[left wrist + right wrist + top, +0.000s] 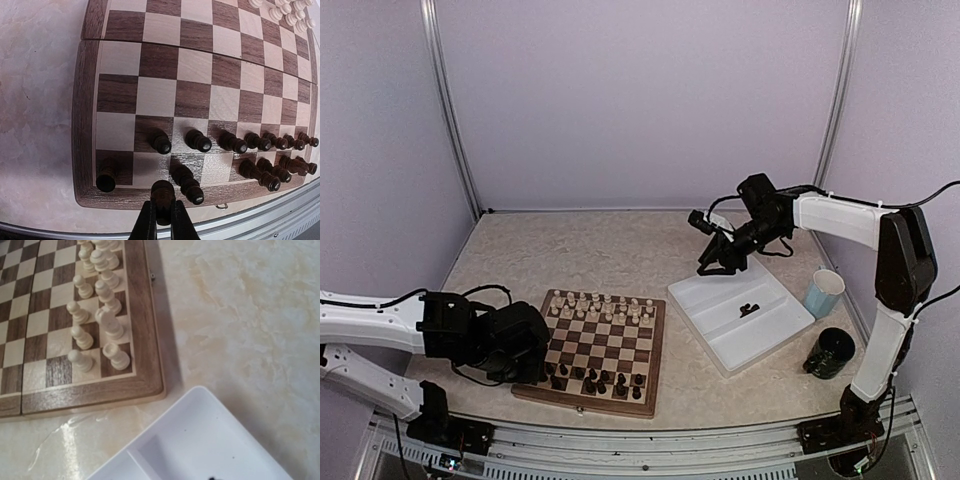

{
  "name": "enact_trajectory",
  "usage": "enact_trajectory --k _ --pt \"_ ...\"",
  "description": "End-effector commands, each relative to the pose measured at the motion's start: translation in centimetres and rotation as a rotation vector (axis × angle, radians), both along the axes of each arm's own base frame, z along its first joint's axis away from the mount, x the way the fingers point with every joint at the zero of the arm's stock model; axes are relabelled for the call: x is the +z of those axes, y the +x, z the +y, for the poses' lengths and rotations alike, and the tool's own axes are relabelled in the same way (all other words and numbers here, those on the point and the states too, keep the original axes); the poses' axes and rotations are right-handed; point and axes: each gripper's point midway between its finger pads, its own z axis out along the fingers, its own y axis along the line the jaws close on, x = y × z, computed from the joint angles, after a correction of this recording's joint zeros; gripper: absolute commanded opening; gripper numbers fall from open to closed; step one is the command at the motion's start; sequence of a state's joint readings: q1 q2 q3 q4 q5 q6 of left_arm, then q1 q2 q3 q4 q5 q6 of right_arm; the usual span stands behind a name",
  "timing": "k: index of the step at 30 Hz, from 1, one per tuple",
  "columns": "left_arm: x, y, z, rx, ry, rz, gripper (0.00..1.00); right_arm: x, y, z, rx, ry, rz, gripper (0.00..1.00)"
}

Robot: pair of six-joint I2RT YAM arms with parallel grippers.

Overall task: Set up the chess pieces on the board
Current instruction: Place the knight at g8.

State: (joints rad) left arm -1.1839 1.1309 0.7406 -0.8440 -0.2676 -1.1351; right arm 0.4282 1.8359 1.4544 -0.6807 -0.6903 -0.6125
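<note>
**Top view.** The board [603,345] lies on the worktop [590,250], with cream pieces [600,305] on its far rows and dark pieces [595,380] on its near rows. The left tool [532,352] sits at the board's near left corner. The right tool [712,258] hangs over the far corner of the white tray [720,335], which holds a couple of spare pieces [750,308]. Its jaws are partly open.

**Left wrist view.** The left tool is clamped on one dark piece [162,192], above the board's near rim. Such a piece is probably light, rigid, smooth and easily tipped, so it is best pinched at the narrow stem.

**Right wrist view.** Cream pieces stand in two rows beside the tray corner. No fingers show.
</note>
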Motion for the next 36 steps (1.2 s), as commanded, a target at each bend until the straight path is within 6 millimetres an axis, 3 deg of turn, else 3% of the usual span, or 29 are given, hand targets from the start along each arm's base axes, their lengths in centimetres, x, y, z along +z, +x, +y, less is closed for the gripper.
enact_trajectory --k 1,14,22,36 --pt "-0.8 -0.2 0.2 -0.007 0.013 0.022 0.02 1.2 -0.4 0.0 0.009 0.014 -0.038 0.41" --pt "-2.2 -0.1 -0.6 -0.030 0.010 0.038 0.05 1.0 -0.5 -0.1 0.011 0.011 -0.037 0.41" --pt "-1.8 0.6 1.1 0.035 0.075 0.013 0.05 0.8 -0.7 -0.1 0.013 0.013 -0.030 0.41" --pt "-2.3 0.9 -0.2 -0.003 0.047 0.023 0.13 0.5 -0.8 0.0 0.016 0.011 -0.020 0.42"
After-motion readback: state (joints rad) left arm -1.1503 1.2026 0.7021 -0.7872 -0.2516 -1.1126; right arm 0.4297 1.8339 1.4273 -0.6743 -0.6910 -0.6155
